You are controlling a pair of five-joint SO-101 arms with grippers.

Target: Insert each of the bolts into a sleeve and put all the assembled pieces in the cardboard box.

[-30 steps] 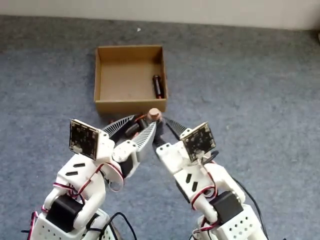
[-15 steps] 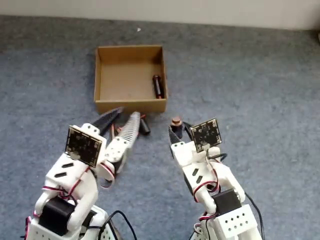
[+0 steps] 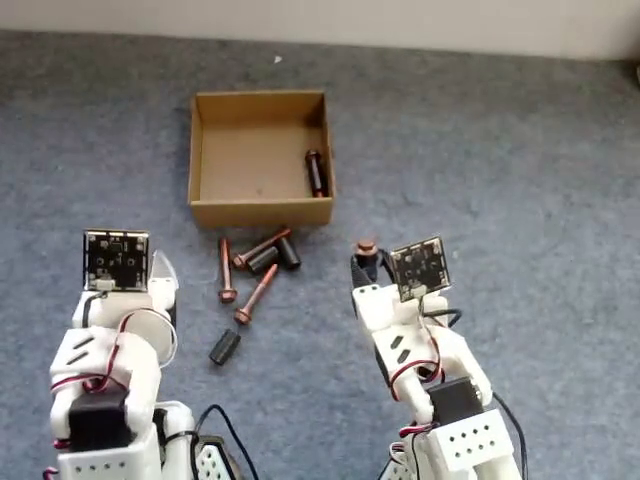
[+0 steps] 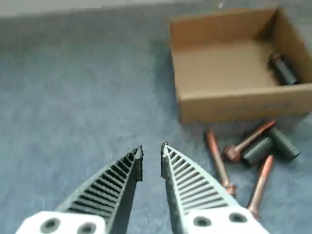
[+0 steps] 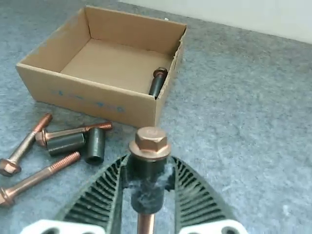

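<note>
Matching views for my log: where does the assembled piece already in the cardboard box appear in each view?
High view: the assembled piece lies inside the cardboard box, along its right wall.
Left wrist view: the piece lies against that side wall.
Right wrist view: the piece lies against that same wall.
Shared landmark: the box.

No legible text; faint blue print on the cardboard box (image 5: 87, 100) wall.
</note>
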